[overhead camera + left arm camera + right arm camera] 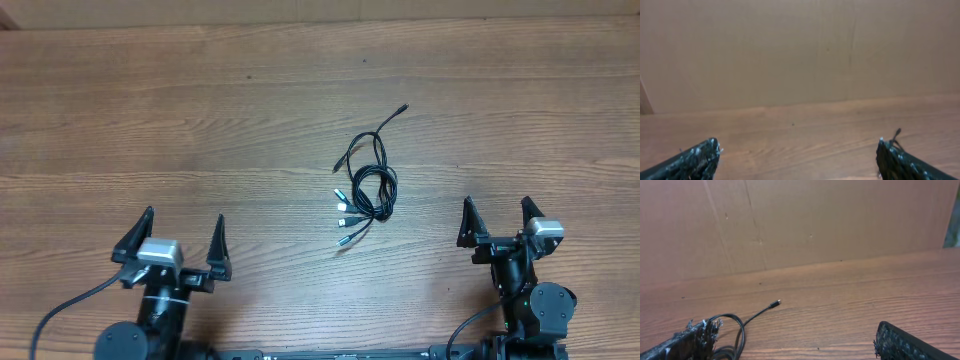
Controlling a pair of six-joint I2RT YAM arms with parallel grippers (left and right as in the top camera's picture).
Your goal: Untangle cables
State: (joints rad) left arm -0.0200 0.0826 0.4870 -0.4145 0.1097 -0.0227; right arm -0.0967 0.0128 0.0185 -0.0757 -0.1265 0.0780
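only overhead shows whole cables tangle; right wrist just loop, plug.

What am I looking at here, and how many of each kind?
Robot arms: 2, left and right
Cable tangle: 1, cords too knotted to count separately
Wooden table: 1
Total: 4

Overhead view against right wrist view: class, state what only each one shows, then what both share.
Only overhead: the left end effector, open, and the silver-tipped plug ends of the tangled thin black cables. Only right wrist: the upright face of the tan back panel. Shared: the brown wooden table, the open right end effector, a cable loop and one loose small black plug end.
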